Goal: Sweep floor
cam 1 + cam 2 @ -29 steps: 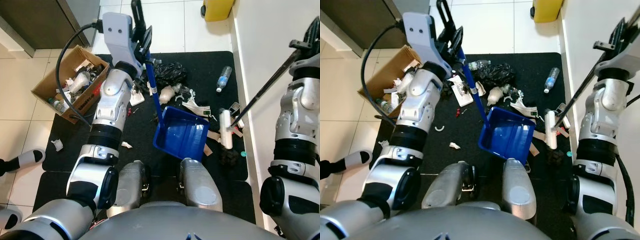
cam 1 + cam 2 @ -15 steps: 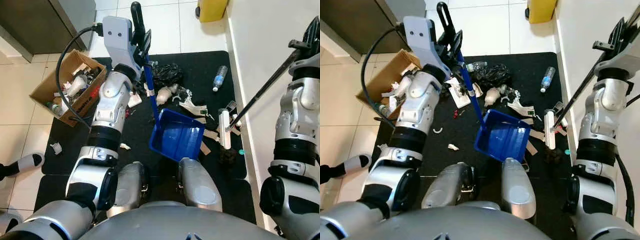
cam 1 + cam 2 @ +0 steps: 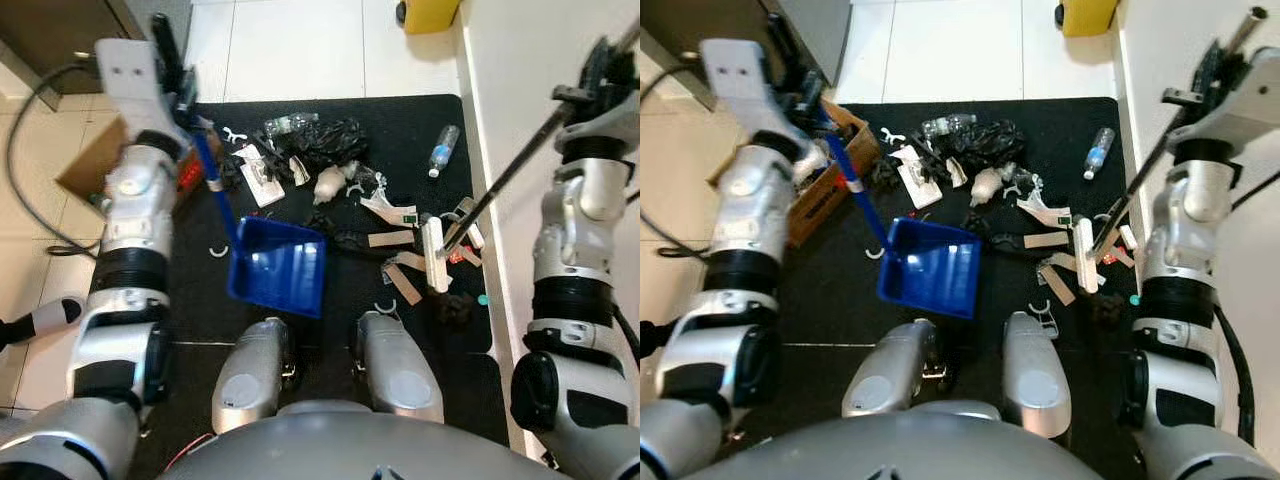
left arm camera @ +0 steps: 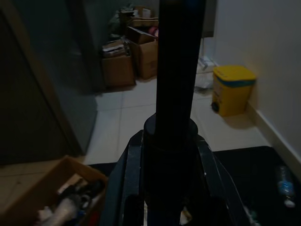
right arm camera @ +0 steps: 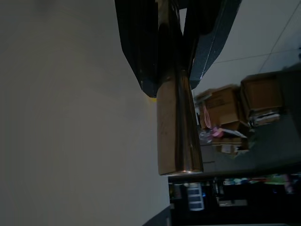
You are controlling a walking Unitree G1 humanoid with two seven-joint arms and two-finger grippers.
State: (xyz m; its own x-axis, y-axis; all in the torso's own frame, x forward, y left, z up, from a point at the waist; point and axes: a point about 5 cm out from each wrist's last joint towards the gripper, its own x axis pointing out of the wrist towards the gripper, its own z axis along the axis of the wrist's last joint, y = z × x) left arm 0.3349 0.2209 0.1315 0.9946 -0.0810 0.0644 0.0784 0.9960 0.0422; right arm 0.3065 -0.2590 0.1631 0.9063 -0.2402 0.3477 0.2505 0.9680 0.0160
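Note:
A blue dustpan [image 3: 278,266] rests on the black mat [image 3: 400,120], left of the litter pile. Its long blue handle [image 3: 218,195] rises to my left gripper [image 3: 183,100], which is shut on it; the left wrist view has the dark handle [image 4: 175,70] between the fingers [image 4: 126,188]. My right gripper [image 3: 598,78], high beside the wall, is shut on the broom's black pole [image 3: 510,172]. The white broom head [image 3: 434,256] lies on the mat among paper scraps. The right wrist view shows the metal pole end [image 5: 179,127] held by the fingers [image 5: 141,47].
Litter covers the mat: a black bag [image 3: 332,138], a plastic bottle [image 3: 444,150], card strips [image 3: 392,240]. A cardboard box [image 3: 832,170] of rubbish stands at the left behind my arm. The white wall [image 3: 520,50] runs along the right, with a yellow bin [image 3: 430,12] beyond. A shoe [image 3: 42,318] is at the left edge.
My left arm has swung to the left, carrying the dustpan leftward across the mat, away from the broom head. The right arm and broom have hardly moved.

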